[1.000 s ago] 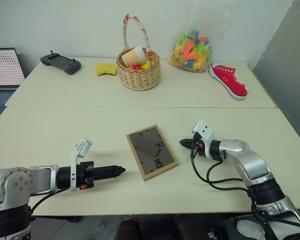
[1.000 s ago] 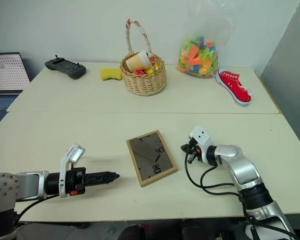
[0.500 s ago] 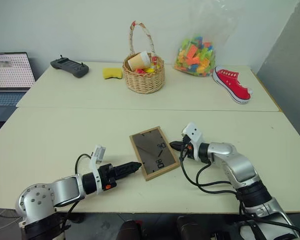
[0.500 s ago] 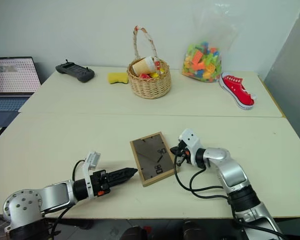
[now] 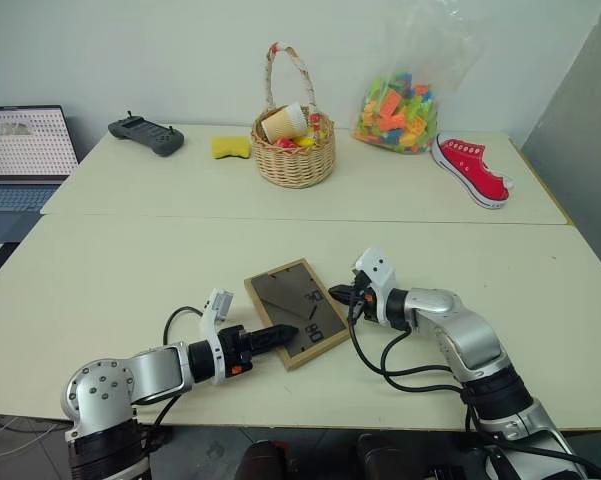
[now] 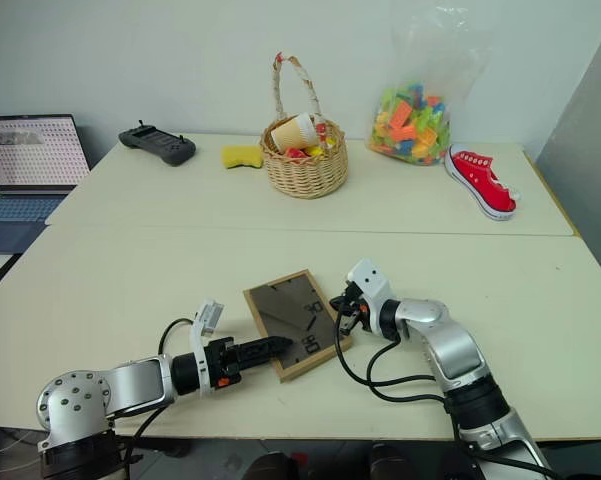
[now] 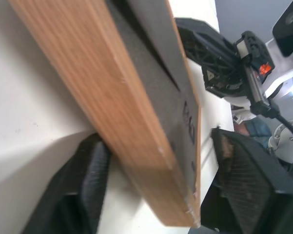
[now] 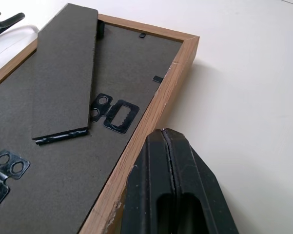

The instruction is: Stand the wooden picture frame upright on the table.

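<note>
Wooden picture frame (image 5: pixel 291 311) back-up, lying flat.

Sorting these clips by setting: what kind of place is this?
Probably a robot test lab or office room: a plain cream table against a bare wall, with an open laptop, a handheld controller, and assorted props such as a bag of toy blocks.

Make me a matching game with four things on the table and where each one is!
Things:
1. red sneaker
2. wicker basket
3. wooden picture frame
4. laptop

Places:
A. lying back side up between the two pincers
B. at the table's far left, screen lit
C. far right, beside the bag of coloured blocks
D. far middle, next to a yellow sponge

Pairs: 1-C, 2-D, 3-A, 4-B
</note>
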Tool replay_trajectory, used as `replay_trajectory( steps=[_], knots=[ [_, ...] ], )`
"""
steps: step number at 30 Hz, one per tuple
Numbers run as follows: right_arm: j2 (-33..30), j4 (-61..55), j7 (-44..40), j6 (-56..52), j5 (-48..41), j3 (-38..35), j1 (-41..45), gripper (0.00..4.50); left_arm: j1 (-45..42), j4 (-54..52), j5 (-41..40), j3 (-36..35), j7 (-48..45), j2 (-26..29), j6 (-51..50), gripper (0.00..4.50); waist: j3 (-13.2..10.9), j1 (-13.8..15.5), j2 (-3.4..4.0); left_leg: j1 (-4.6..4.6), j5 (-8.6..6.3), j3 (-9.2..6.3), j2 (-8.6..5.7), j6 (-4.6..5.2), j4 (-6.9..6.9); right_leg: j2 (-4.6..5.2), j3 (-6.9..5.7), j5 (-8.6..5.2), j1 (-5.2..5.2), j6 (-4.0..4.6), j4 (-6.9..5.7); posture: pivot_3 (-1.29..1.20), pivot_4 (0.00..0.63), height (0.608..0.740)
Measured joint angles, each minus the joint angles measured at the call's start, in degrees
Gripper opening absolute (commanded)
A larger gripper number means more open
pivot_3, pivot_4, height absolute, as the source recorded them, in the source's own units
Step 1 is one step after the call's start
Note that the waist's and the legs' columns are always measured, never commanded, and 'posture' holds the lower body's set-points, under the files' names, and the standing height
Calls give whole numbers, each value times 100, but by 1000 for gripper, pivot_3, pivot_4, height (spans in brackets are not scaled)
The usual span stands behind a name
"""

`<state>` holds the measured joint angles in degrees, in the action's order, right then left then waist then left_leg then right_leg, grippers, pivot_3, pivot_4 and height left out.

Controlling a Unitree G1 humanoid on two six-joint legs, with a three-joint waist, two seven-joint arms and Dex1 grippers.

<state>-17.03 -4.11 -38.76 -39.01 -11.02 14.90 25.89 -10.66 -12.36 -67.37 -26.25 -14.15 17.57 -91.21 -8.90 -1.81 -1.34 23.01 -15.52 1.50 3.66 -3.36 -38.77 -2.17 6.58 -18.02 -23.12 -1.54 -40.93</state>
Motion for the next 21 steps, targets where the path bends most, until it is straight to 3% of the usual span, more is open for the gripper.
replay_trajectory(
  steps=[6, 12, 16, 21],
  knots=[
    [-7, -13, 47, -31, -47, -50, -2, 0, -18, 102, -17, -6, 116, -60, 24, 1606, -2, -12, -3, 0, 0, -1, 0, 0, 2, 0, 0, 0, -1, 0, 1, 0, 150, 740],
    [-105, -76, 58, -77, -49, -228, -39, 0, -355, 203, -76, -48, 181, -127, 150, 1339, -4, -13, -10, -1, 0, -4, -1, 0, 2, 0, -2, 0, 0, -1, 1, 0, 150, 740],
    [-378, -248, -199, -158, -251, -299, -38, 0, -1025, 422, 13, 209, -90, 534, 176, 1339, -19, -28, -25, 4, 0, -6, 0, 0, 3, -4, -4, 0, -5, -1, -1, 0, 150, 740],
    [-1185, -224, -923, -364, -822, -858, 403, 1153, -1798, 694, 124, 628, -1346, 1750, 471, 1337, -48, -50, -25, 8, 0, 0, -3, -1, 10, -2, -3, 0, -10, -1, 14, 0, 150, 740]
  ],
)
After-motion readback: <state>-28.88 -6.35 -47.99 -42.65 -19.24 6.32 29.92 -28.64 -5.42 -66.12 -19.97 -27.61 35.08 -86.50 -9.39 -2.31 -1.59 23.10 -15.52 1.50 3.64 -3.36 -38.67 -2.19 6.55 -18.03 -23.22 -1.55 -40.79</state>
